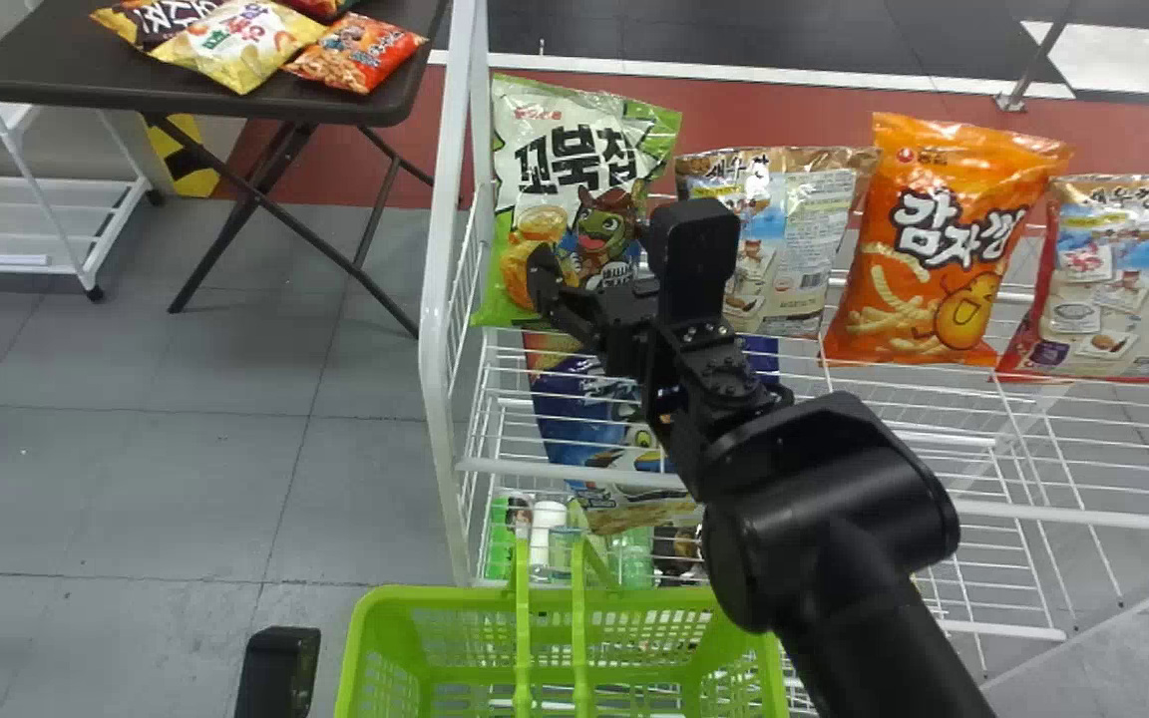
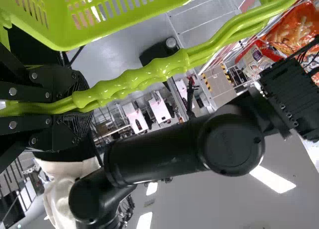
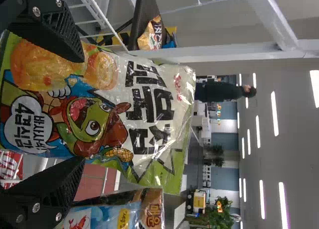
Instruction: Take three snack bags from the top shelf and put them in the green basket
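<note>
Jaws of the right gripper [image 3: 81,110] stand open, one to each side of the green bag [image 3: 89,114] upright at the left end of the top shelf [image 1: 914,404]. They do not look clamped; whether either one touches the film I can't tell. The left gripper [image 2: 82,105] has its jaws closed on the handles [image 2: 164,64] of the basket [image 1: 435,596], which hangs in front of the rack, below the front rail [image 1: 495,465].

So the step is picking up a bag, at the point of closing. Next wants an even squeeze low on the pack, then a lift until its bottom clears the rail, and only then a pull outward and down.

Edges to mind: the white post [image 1: 445,199] runs close on the green bag's left, and the shrimp bag [image 1: 794,239] sits just beside on the right, near enough to be knocked or dragged. Sideways room is tight both ways; up and toward the robot looks freer. Over the basket, the raised handles could snag a wide pack, so it should go in at one side of them. The film will likely crumple and slip if held shallow.
</note>
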Tool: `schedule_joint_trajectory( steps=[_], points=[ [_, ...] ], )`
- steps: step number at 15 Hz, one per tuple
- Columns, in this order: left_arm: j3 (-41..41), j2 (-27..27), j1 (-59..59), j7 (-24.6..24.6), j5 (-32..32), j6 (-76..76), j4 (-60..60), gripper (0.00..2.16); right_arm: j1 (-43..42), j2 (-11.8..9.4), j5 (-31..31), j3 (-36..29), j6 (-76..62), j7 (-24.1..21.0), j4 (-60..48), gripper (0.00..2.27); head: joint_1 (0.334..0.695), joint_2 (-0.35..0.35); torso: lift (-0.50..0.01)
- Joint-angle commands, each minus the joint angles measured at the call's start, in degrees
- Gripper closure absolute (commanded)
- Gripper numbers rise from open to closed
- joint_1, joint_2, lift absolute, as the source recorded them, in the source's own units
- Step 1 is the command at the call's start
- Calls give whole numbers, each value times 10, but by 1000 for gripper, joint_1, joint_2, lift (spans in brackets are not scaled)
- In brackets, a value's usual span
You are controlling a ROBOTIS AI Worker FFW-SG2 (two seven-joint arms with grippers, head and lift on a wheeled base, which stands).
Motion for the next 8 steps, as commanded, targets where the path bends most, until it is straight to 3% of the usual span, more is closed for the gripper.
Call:
schedule_joint_trajectory(
  steps=[1,3,5,8],
  points=[
    [7,7,0,0,6,1,0,1814,-20,0,2,2,2,5,23,606,695,-43,-35],
    [9,7,0,0,6,5,2,1811,-6,0,-3,2,16,19,13,1747,695,-28,-35],
    [7,4,0,0,6,5,2,1811,29,-4,6,-1,20,39,-28,1986,695,-16,-35],
    [-5,2,0,2,3,5,0,1811,73,-12,37,-7,34,75,-101,2017,695,-14,-35]
  ],
)
